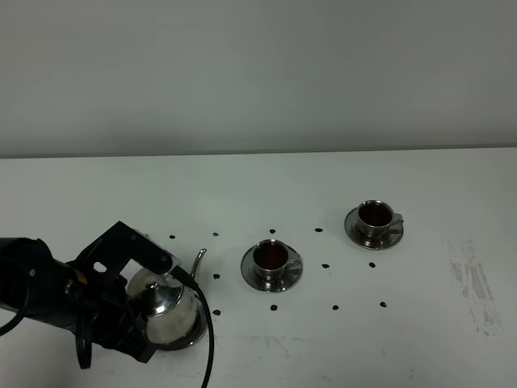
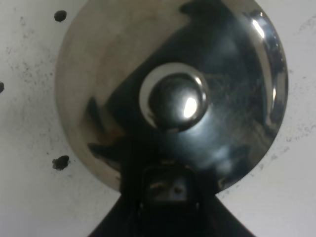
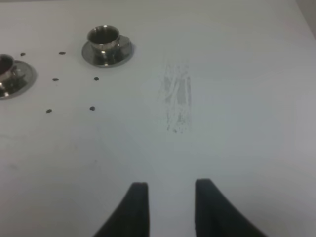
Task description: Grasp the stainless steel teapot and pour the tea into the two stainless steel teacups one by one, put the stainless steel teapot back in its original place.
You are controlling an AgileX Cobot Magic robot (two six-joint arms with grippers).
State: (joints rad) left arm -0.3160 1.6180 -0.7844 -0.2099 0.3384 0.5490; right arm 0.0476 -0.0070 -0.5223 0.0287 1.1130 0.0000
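Left gripper closed, right gripper open. Left gripper (image 1: 166,279) clamping down on stainless steel teapot (image 1: 166,311), sitting at near-left of white table (image 1: 420,339); lid knob (image 2: 175,101) showing directly under wrist camera. Spout (image 1: 199,260) pointing toward cups. Right gripper (image 3: 170,207) hanging over bare table, holding nothing, beside grey scuff mark (image 3: 177,98). Near teacup (image 1: 271,257) and far teacup (image 1: 376,215) sitting on saucers, both holding dark tea (image 1: 271,255). Small dark specks (image 1: 325,266) lying scattered around cups; nothing blocking between pot and cups.
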